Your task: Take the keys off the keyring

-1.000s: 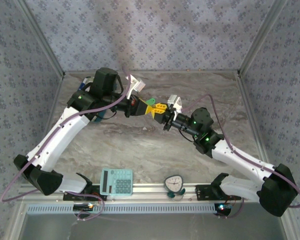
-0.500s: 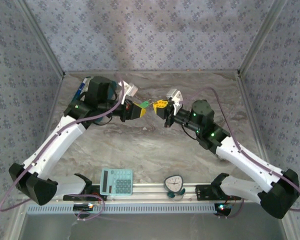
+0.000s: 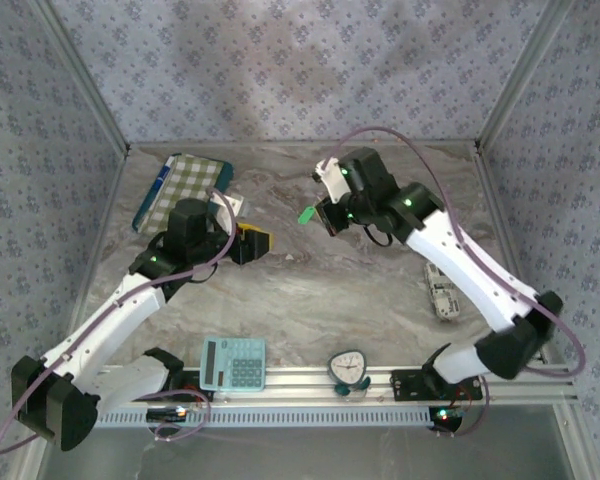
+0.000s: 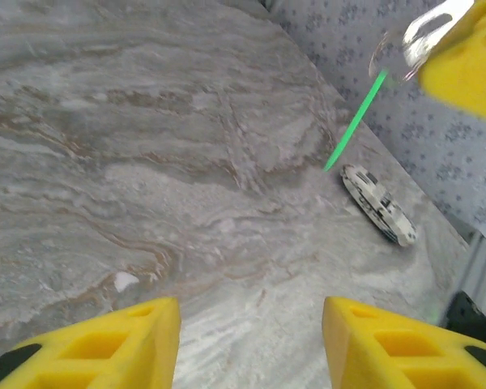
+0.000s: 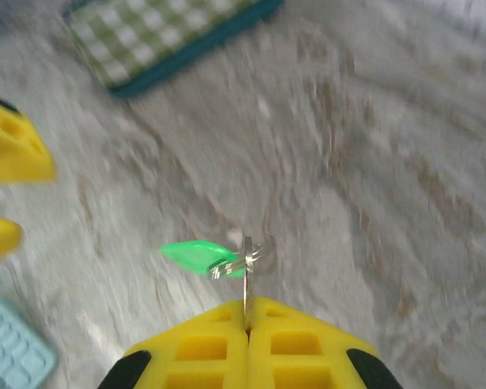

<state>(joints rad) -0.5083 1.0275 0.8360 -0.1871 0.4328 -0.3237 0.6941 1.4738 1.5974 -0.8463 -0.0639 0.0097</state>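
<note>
Keys: one small silver key with a bright-green flat tag (image 3: 305, 214). Top view: it sits above the far middle of the grey marbled table (image 3: 360, 290), touching the tip of the right gripper (image 3: 323, 212); left gripper (image 3: 252, 242) is apart from it, toward the left edge

Left wrist view: left gripper (image 4: 251, 324) jaws stand apart, nothing between them; green tag seen edge-on

Right wrist view: right gripper (image 5: 248, 306) clenched on thin silver metal key (image 5: 245, 263), green tag hanging at the ring
</note>
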